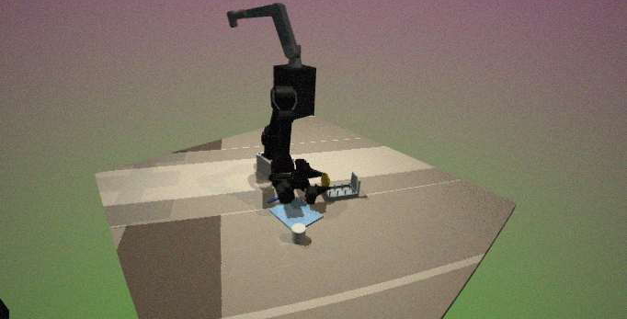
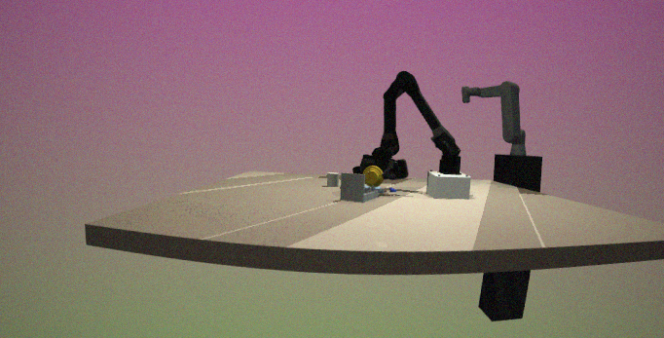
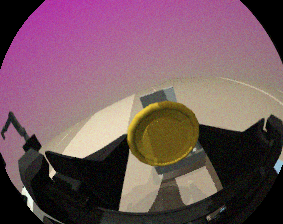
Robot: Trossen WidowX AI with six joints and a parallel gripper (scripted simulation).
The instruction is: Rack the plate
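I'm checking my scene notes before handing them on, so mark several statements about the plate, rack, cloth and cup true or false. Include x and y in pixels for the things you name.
1. The gripper (image 1: pixel 325 184) (image 3: pixel 164 133) holds the yellow plate (image 1: pixel 325 179) (image 2: pixel 373 176) (image 3: pixel 163 134). True.
2. The plate lies flat on the blue cloth (image 1: pixel 301 214). False: it is held upright, clear of the cloth.
3. The dish rack (image 1: pixel 356 185) (image 2: pixel 352 187) has an upright end panel. True.
4. The pale cup (image 1: pixel 298 233) (image 2: pixel 333 179) lies on its side. False: it stands upright.

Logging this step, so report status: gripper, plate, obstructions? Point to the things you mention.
Gripper (image 1: pixel 324 185) (image 2: pixel 373 176) (image 3: pixel 164 133) shut on yellow plate (image 1: pixel 325 179) (image 2: pixel 373 176) (image 3: pixel 163 133). Plate upright, by dish rack (image 1: pixel 356 186) (image 2: pixel 352 187) (image 3: pixel 184 164), not released. No obstruction seen; slot alignment unclear.
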